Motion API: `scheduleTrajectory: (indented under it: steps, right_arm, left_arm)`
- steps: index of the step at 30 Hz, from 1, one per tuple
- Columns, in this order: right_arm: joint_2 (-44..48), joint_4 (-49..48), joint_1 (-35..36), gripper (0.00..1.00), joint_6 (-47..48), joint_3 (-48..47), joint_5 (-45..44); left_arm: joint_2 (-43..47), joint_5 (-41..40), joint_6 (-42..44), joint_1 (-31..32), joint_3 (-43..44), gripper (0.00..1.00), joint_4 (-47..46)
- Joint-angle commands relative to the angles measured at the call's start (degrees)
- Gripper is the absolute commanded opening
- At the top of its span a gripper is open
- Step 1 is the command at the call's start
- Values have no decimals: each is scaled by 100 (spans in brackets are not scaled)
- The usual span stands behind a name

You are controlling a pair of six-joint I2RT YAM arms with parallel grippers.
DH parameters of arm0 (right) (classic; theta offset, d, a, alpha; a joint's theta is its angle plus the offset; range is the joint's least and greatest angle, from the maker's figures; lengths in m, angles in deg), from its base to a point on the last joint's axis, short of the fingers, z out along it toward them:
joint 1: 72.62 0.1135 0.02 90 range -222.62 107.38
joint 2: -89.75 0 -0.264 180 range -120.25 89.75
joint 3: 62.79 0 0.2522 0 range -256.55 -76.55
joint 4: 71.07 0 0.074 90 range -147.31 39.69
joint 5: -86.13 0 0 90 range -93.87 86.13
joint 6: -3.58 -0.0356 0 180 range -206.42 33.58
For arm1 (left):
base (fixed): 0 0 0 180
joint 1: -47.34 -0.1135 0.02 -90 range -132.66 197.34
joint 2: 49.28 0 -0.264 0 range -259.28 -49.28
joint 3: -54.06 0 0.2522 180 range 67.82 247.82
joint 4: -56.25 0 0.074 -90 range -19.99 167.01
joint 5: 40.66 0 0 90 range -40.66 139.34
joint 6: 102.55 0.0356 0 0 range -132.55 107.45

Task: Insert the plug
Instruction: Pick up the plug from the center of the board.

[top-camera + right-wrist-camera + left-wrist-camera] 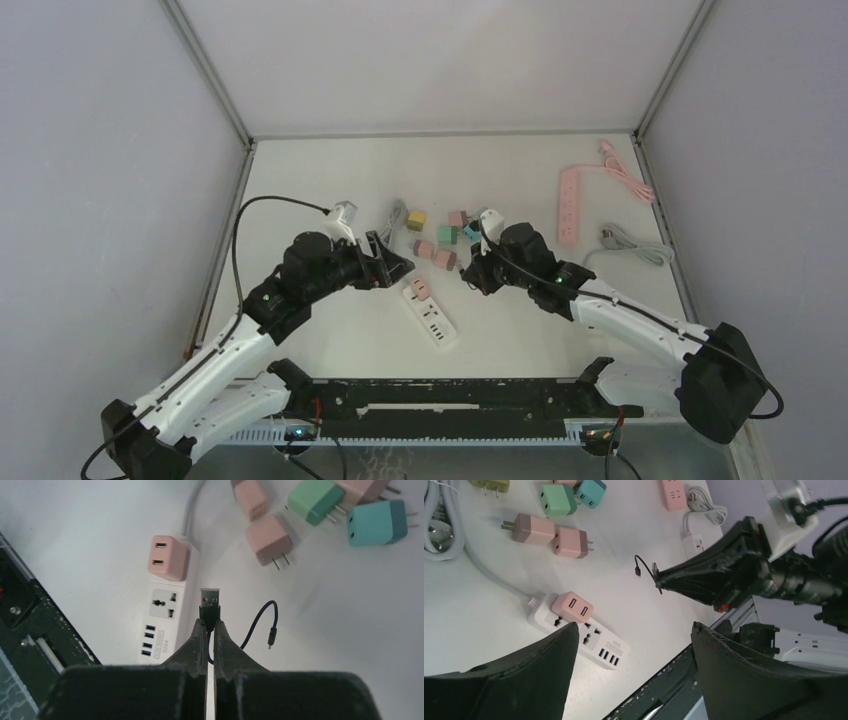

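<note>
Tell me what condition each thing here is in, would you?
Left end effector: open, empty.
Right end effector: shut on USB plug.
White power strip: USB ports free, pink adapter plugged in.
Green adapter: loose, unplugged.
Teal adapter: loose, unplugged.
Pink power strip: sockets look empty.

The table (330,180) was white, smooth and matt; the power strip (167,615) was smooth white plastic with a slight sheen, and the pink adapter (170,557) seated in it was matt plastic. The USB plug (209,599) had a bright metal shell on a black plastic body, with a thin, matt, rubbery-looking black cable (260,622). The loose adapters (268,540) in pink, green and teal were matt plastic with shiny bare-metal prongs, and the right gripper (209,625) and left gripper (634,627) were dull black, faintly rough plastic.
</note>
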State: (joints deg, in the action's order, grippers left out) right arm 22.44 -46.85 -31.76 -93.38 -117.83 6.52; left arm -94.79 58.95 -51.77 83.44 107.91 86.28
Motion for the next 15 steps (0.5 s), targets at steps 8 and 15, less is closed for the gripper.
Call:
scheduleTrajectory:
  steps: [8, 15]
  right_arm:
    - [887, -1030, 638, 0, 222, 259, -412]
    - [952, -1123, 928, 0, 351, 256, -599]
  left_arm:
    - [-782, -63, -727, 390, 442, 80, -975]
    - [-1296, -16, -827, 709, 751, 77, -1190]
